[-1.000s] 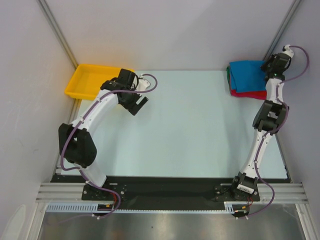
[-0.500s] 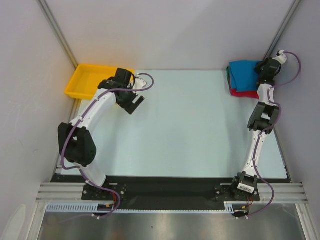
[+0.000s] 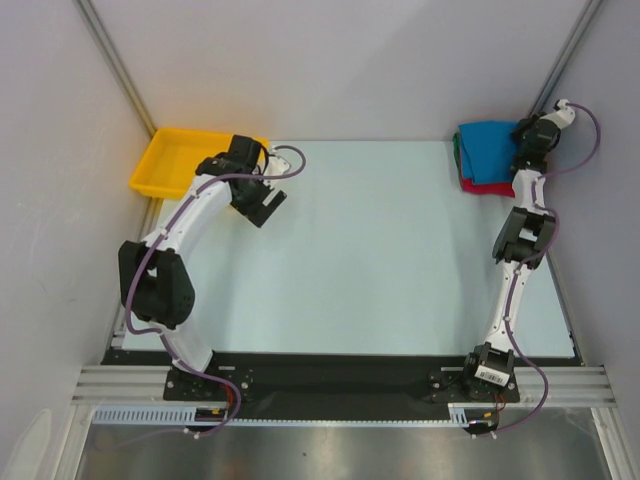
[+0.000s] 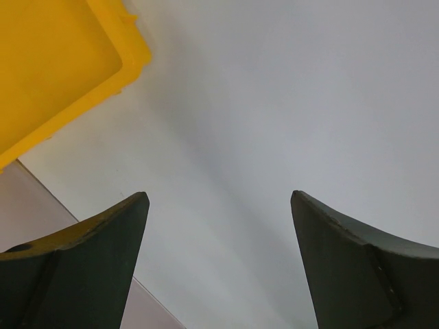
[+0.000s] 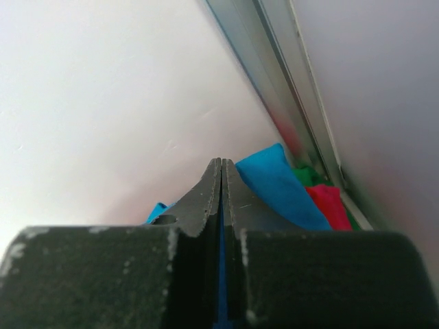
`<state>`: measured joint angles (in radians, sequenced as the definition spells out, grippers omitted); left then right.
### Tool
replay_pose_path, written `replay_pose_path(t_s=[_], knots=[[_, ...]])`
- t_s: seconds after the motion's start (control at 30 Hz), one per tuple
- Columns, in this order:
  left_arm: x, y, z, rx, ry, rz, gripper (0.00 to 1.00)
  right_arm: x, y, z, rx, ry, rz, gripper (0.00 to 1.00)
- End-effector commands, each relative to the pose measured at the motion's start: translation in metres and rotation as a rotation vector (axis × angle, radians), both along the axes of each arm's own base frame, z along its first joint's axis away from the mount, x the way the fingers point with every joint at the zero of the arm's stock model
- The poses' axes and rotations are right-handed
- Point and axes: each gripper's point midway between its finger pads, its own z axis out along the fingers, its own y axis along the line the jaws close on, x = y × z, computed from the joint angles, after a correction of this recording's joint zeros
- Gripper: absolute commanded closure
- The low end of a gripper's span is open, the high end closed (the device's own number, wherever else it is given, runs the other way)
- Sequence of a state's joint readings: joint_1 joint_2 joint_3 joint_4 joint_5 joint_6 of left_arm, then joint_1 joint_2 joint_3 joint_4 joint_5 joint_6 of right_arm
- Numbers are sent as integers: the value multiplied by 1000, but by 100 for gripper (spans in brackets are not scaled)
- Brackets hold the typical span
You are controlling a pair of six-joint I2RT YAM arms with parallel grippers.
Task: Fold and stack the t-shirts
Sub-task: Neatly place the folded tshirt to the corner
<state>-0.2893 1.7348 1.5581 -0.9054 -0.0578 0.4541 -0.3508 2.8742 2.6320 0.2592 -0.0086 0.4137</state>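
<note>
Left of mid-table, the left gripper point(image 3: 265, 208) hangs wide open beside the yellow tray point(image 3: 150, 178). Farther off, in the right corner, the right gripper point(image 5: 221, 163) sits fully closed at the edge of the stacked t-shirts point(image 3: 488, 158). Any sideways drag could snag the top layer and skew the pile.

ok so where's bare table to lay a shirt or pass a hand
Free: the whole middle of the table, from the open left pincer near the yellow tray across to the stacked t-shirts, and back to the near edge. Crowded: the far right corner, where the shut right pincer sits at the stack.
</note>
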Motion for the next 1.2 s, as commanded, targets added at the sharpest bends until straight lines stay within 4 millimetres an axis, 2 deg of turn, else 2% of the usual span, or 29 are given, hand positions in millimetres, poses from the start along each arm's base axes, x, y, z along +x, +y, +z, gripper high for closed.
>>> replay_pose_path(t_s=[0.0, 0.03, 0.13, 0.2, 0.23, 0.33, 0.37, 0.4, 0.43, 0.47, 0.5, 0.53, 0.57, 0.6, 0.63, 0.67, 0.7, 0.73, 0.77, 0.8, 0.83, 0.87, 0.9, 0.93, 0.97, 1.0, 1.1, 1.13, 1.17], knots=[[9, -2, 24, -22, -59, -4, 9, -10, -2, 94, -95, -117, -4, 100], [9, -2, 26, -26, -63, -4, 9, -14, 1, 117, -112, -144, -3, 100], [1, -1, 29, -35, -67, -8, 9, -27, -1, 156, -126, -160, -10, 89], [-3, -2, 37, -52, -86, -8, 8, -32, 2, 152, -112, -109, 14, 84], [-5, -3, 37, -59, -90, -11, 8, -43, 5, 178, -126, -115, 19, 78], [-14, -3, 44, -80, -110, -13, 7, -55, 20, 175, -109, -46, 71, 68], [-16, -3, 46, -84, -115, -12, 8, -67, 28, 193, -95, -39, 84, 65], [-21, -6, 51, -112, -123, -22, 7, -71, 35, 174, -67, 15, 109, 60], [-24, -6, 50, -119, -121, -23, 7, -77, 40, 171, -52, 37, 119, 44], [-28, -7, 52, -128, -126, -23, 7, -92, 53, 196, -56, 24, 131, 35], [-30, -8, 54, -139, -132, -27, 6, -99, 59, 196, -56, 40, 132, 26], [-38, -6, 60, -146, -148, -28, 3, -109, 66, 169, -28, 123, 135, 4], [-41, -5, 63, -154, -157, -28, 3, -116, 77, 169, -27, 144, 142, 0], [-45, -6, 64, -160, -164, -33, 3, -136, 83, 194, -39, 129, 129, 0], [-56, -3, 68, -170, -184, -33, 3, -150, 88, 166, -3, 206, 123, 0], [-61, -3, 69, -177, -191, -37, 2, -163, 93, 158, 17, 231, 117, 0], [-66, -2, 71, -186, -204, -41, 2, -187, 102, 188, 9, 189, 115, 0], [-75, -2, 62, -189, -189, -46, 2, -200, 109, 185, 9, 201, 126, 0], [-84, 2, 71, -200, -227, -48, 2, -222, 117, 149, 36, 281, 132, 0], [-89, 2, 70, -206, -235, -50, 1, -237, 122, 144, 42, 300, 119, 0], [-96, 4, 58, -205, -223, -47, 1, -266, 130, 162, 34, 273, 111, 0], [-102, 8, 64, -222, -256, -35, 1, -290, 137, 124, 71, 365, 106, 0], [-104, 9, 61, -232, -263, -31, 0, -307, 143, 111, 83, 396, 98, 0], [-112, 11, 49, -234, -245, -25, 0, -336, 153, 127, 78, 365, 96, 0], [-115, 13, 47, -249, -247, -11, 0, -351, 160, 118, 97, 377, 98, 0], [-118, 15, 50, -258, -277, -6, 0, -371, 171, 87, 124, 434, 119, 0], [-125, 23, 34, -267, -273, 49, 0, -418, 195, 76, 148, 460, 144, 0], [-127, 26, 29, -272, -282, 64, 0, -435, 204, 53, 175, 530, 155, 0], [-128, 28, 26, -283, -283, 90, 0, -447, 208, 59, 176, 510, 155, 0]])
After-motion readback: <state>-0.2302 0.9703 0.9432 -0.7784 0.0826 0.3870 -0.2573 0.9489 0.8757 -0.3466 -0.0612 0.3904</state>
